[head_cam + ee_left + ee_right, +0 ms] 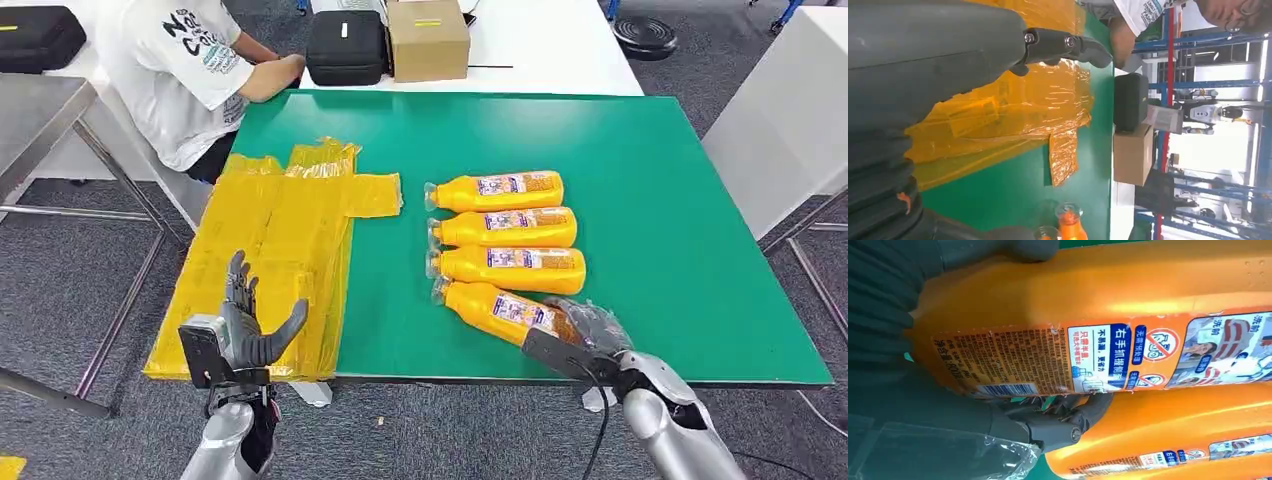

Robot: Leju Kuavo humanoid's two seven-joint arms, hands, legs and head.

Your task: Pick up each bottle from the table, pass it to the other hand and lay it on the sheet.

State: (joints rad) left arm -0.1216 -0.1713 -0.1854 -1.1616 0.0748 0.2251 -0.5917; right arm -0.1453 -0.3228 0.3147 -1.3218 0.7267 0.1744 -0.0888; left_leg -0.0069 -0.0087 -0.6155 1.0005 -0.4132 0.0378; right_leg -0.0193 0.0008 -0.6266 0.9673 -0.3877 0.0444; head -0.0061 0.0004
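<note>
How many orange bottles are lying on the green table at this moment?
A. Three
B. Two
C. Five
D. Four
D. The head view shows four orange bottles in a row on the green table: the farthest bottle, the second bottle, the third bottle and the nearest bottle, whose base end the right hand is around. None lies on the yellow sheet.

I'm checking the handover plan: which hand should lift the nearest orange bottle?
Right. The right hand already wraps the base of the nearest orange plastic bottle; the left hand hovers open over the yellow plastic sheet.
</note>
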